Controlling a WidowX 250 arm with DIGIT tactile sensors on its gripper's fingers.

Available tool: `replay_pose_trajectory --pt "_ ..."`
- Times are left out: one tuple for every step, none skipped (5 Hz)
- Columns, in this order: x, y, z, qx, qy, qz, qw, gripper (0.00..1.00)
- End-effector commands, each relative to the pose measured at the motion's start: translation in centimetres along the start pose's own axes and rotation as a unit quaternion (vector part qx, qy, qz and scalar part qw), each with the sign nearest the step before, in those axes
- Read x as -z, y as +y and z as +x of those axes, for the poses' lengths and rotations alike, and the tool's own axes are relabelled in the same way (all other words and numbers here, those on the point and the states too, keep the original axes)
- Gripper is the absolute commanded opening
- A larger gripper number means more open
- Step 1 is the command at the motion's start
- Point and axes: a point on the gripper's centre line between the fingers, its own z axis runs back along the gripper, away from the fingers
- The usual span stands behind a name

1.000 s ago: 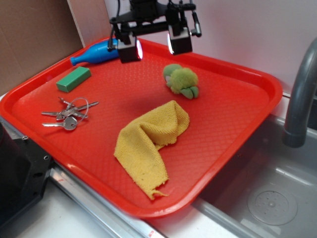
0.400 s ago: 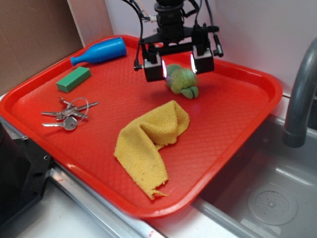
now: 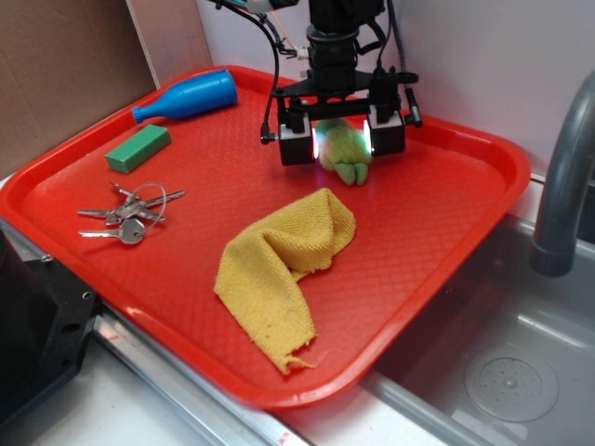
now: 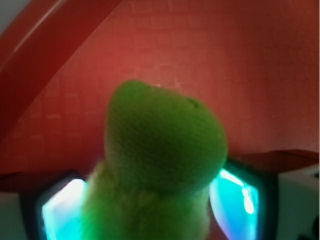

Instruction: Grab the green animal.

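I see the fuzzy yellow-green plush animal (image 3: 345,155) sitting on the red plastic tray (image 3: 446,214) near its far rim, directly between the two lit pads of the black gripper (image 3: 343,143), which stands upright over it. The jaws are spread about as wide as the toy, one pad on each side; whether they press on the fur I cannot tell. In my wrist view the animal's duller green head (image 4: 162,140) fills the middle, with a glowing fingertip (image 4: 235,195) just beside it on either side. Just in front of the animal lies the crumpled yellow cloth (image 3: 282,265). Well off to the animal's left sit the flat green rectangular block (image 3: 138,148), the blue plastic bottle (image 3: 186,96) and the bunch of metal keys (image 3: 127,213).
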Motion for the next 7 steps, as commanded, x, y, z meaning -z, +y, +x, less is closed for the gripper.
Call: replay_pose_trajectory --pt "-6.1 3.2 0.5 0.157 0.023 -0.026 0.987 0.00" --pt "-11.0 7.2 0.1 0.264 -0.019 -0.044 0.963 0.00" --pt "-15.0 10.2 3.2 0.368 -0.034 -0.021 0.929 0.00" --pt "-17.9 12.6 2.6 0.312 -0.099 0.027 0.945 0.00" --pt "-19.1 12.8 2.8 0.279 -0.098 0.006 0.955 0.00" --pt "-17.9 12.3 2.9 0.261 -0.078 0.016 0.962 0.00" --pt "-16.9 11.7 3.0 0.257 -0.053 0.029 0.964 0.00"
